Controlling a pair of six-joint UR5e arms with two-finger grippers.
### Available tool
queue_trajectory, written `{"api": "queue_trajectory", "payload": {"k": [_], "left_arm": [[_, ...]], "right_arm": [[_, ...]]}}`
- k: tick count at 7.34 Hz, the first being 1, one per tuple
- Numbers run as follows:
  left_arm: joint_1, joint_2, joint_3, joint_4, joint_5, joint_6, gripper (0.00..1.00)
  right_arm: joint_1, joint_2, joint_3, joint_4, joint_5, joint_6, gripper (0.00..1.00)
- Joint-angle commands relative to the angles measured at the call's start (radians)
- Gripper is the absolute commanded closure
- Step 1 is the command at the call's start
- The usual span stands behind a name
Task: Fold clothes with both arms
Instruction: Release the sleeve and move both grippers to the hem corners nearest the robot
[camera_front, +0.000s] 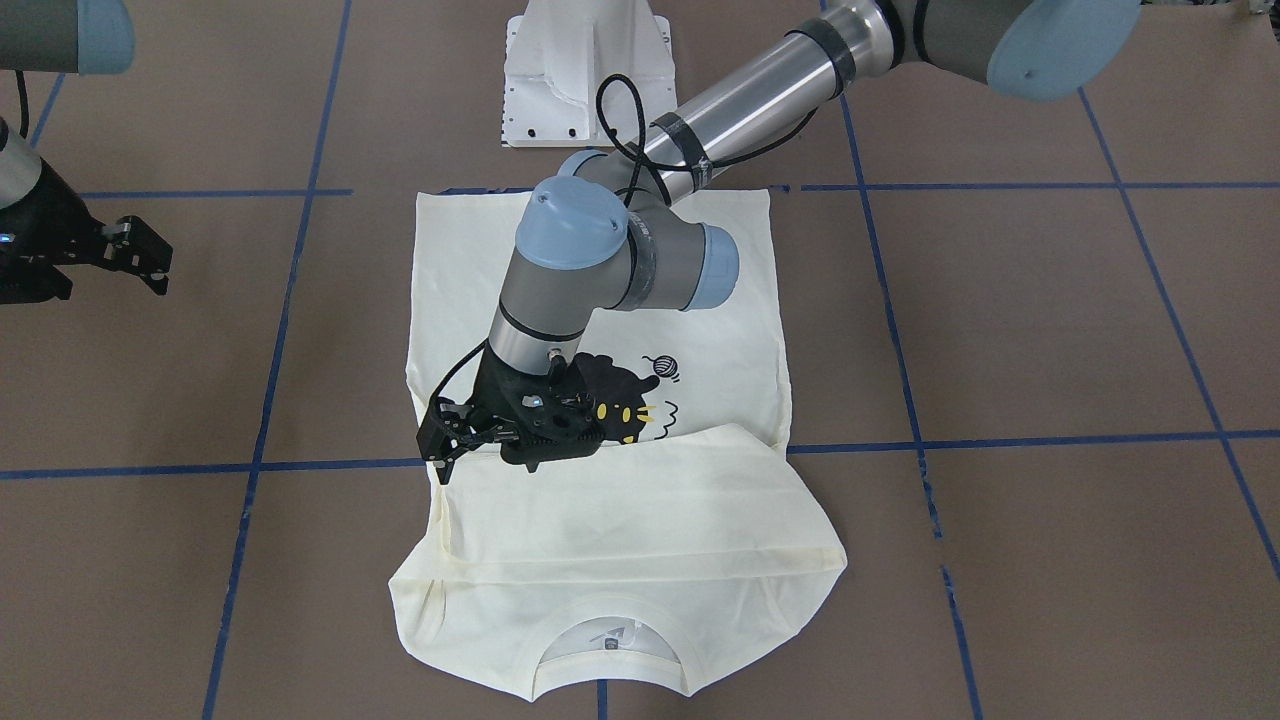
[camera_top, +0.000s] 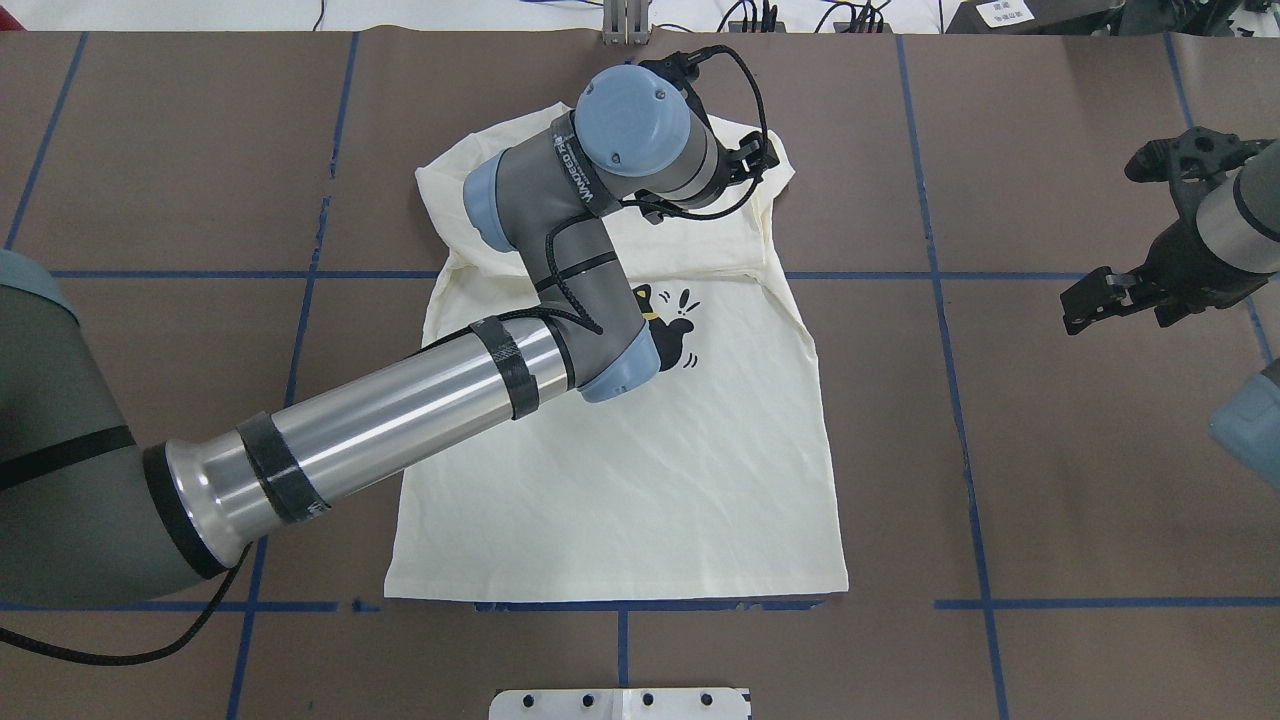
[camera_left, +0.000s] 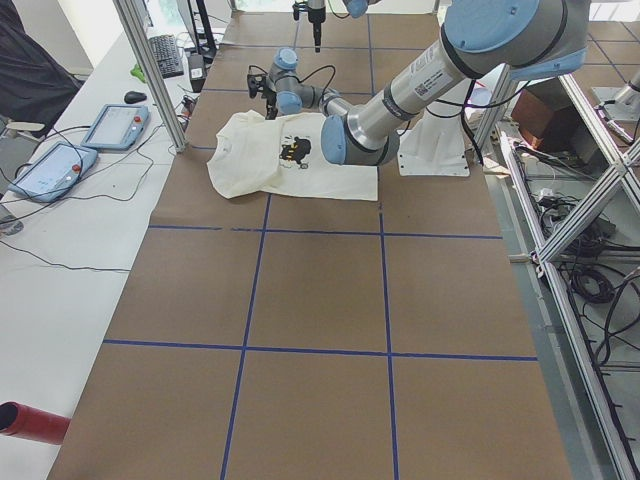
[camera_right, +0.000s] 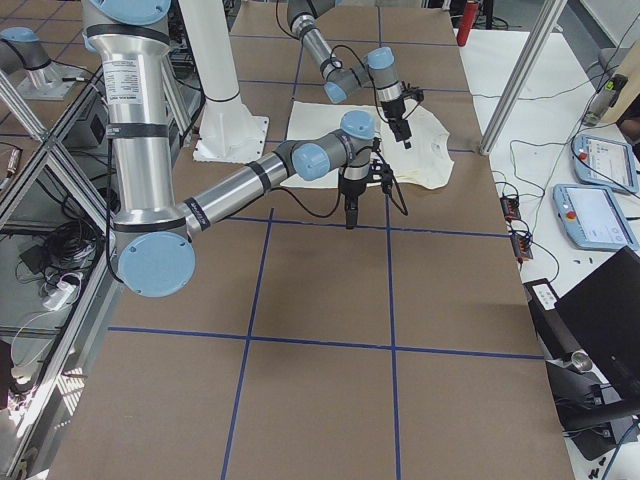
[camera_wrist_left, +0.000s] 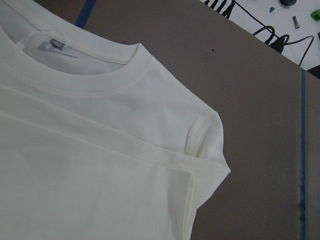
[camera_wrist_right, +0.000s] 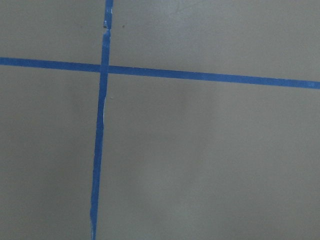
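I am hovering the left gripper (camera_front: 452, 440), jaws spread, over the folded edge of the T-shirt (camera_front: 640, 530). The right gripper (camera_front: 135, 255), also spread, is hanging well apart from it.

The left arm (camera_top: 400, 420) reaches forward with its wrist bent down. The left gripper (camera_front: 440, 450) points down, its 2 fingers apart and empty. The right arm (camera_top: 1235, 215) is out to the side, and the right gripper (camera_front: 140, 255) is likewise spread and empty.
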Motion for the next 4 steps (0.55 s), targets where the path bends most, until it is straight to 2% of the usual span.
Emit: {"api": "queue_trajectory", "payload": {"k": [1, 2, 4], "left_arm": [[-0.015, 0.159, -0.237, 0.116, -0.077, 0.076, 0.0], [-0.015, 0.247, -0.397, 0.245, -0.077, 0.138, 0.0], [-0.015, 0.415, -0.712, 0.46, -0.078, 0.242, 0.0]], "right_arm": [[-0.051, 0.033, 0.008, 0.015, -0.003, 0.116, 0.0], [-0.135, 0.037, -0.002, 0.126, -0.015, 0.258, 0.0], [-0.285, 0.024, -0.003, 0.308, -0.131, 0.504, 0.0]]}}
